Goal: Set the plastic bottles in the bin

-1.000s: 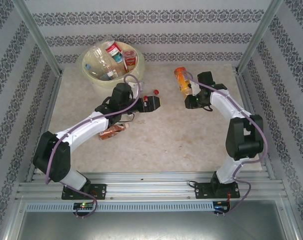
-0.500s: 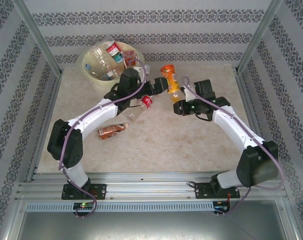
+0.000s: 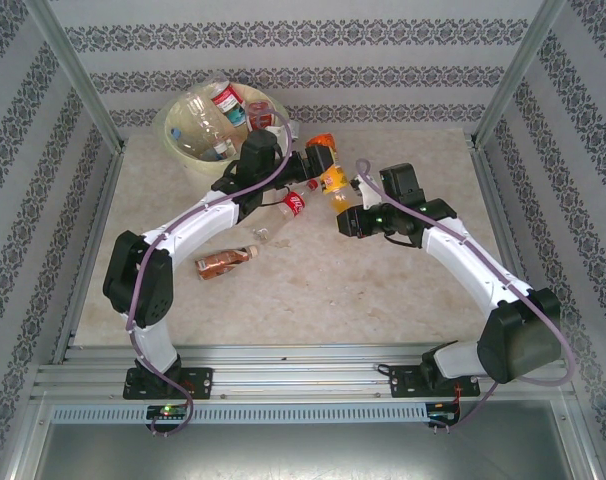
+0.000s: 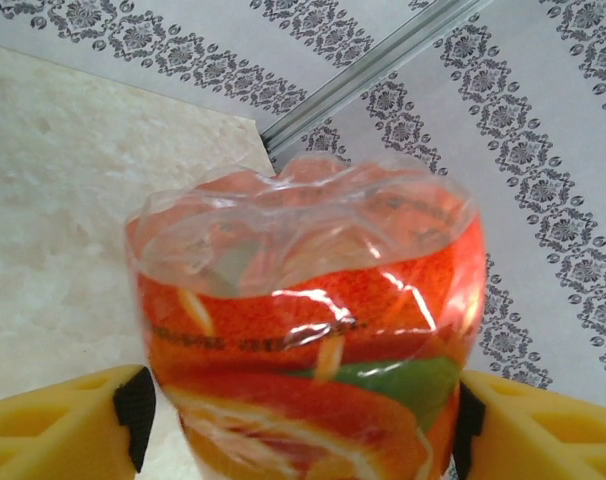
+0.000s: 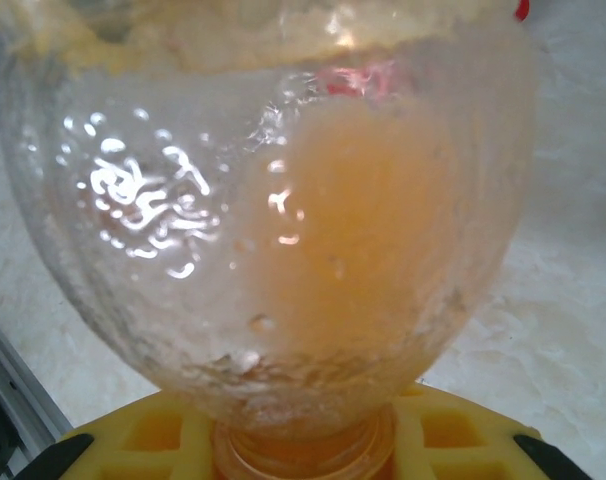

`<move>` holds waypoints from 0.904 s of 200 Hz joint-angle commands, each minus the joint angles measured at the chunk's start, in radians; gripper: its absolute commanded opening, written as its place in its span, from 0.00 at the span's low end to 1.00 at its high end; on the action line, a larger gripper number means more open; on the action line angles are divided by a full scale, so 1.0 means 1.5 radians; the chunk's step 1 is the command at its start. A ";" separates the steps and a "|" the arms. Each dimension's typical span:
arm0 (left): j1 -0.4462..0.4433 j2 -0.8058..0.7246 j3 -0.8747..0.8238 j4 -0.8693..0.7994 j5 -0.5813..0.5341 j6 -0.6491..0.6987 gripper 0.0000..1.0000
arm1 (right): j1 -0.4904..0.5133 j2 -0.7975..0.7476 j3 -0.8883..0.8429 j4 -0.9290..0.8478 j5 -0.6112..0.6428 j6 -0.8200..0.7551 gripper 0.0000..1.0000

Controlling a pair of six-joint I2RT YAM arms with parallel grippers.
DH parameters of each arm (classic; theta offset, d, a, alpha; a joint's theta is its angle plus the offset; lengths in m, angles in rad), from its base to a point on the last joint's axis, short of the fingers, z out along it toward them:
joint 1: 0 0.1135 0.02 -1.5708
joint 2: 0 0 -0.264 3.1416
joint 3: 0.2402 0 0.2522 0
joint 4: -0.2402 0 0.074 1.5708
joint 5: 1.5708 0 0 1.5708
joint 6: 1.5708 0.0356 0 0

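one orange bottle between two grippers

the orange bottle hangs above the table, just right of the bin, with both grippers on it. the right gripper is clamped tight on its neck, the bottle standing base-up out of the yellow jaws in the right wrist view. the left gripper reaches in from the bin side; in its wrist view the two black pads sit against the labelled sides, one each way, so it grips the body too.

two more bottles lie on the table under the left arm: a clear one with a red label, just beside the held bottle, and a brown one nearer the arm bases, apart from it.

the one bin stands at the far left corner. at least four bottles lie in it; they overlap, so i cannot tell the exact count.
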 commanded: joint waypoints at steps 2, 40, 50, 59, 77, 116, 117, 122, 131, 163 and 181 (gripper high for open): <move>0.008 -0.010 0.029 0.035 0.016 -0.001 0.73 | 0.013 -0.013 -0.009 0.015 -0.018 -0.013 0.31; 0.009 -0.015 0.035 0.041 0.027 0.001 0.64 | 0.016 -0.017 -0.014 0.017 -0.012 -0.014 0.31; 0.009 -0.017 0.037 0.043 0.031 0.003 0.59 | 0.016 -0.017 -0.012 0.017 -0.010 -0.014 0.31; 0.009 -0.020 0.035 0.043 0.032 0.005 0.54 | 0.016 -0.017 -0.012 0.016 -0.009 -0.014 0.31; 0.009 -0.027 0.035 0.046 0.038 0.007 0.51 | 0.017 -0.019 -0.012 0.018 -0.006 -0.011 0.34; 0.009 -0.045 0.058 0.015 0.051 0.041 0.52 | 0.016 -0.053 -0.020 0.046 -0.015 0.011 0.66; 0.009 -0.046 0.059 0.013 0.051 0.043 0.52 | 0.016 -0.055 -0.020 0.046 -0.015 0.012 0.67; 0.009 -0.048 0.064 0.005 0.051 0.052 0.53 | 0.016 -0.062 -0.020 0.049 -0.017 0.014 0.71; 0.010 -0.053 0.076 -0.010 0.052 0.066 0.55 | 0.015 -0.075 -0.020 0.054 -0.020 0.019 0.78; 0.020 -0.071 0.137 -0.084 0.047 0.114 0.57 | 0.015 -0.136 -0.021 0.074 -0.031 0.041 0.94; 0.033 -0.081 0.184 -0.140 0.033 0.149 0.58 | 0.014 -0.172 -0.021 0.085 -0.033 0.054 0.98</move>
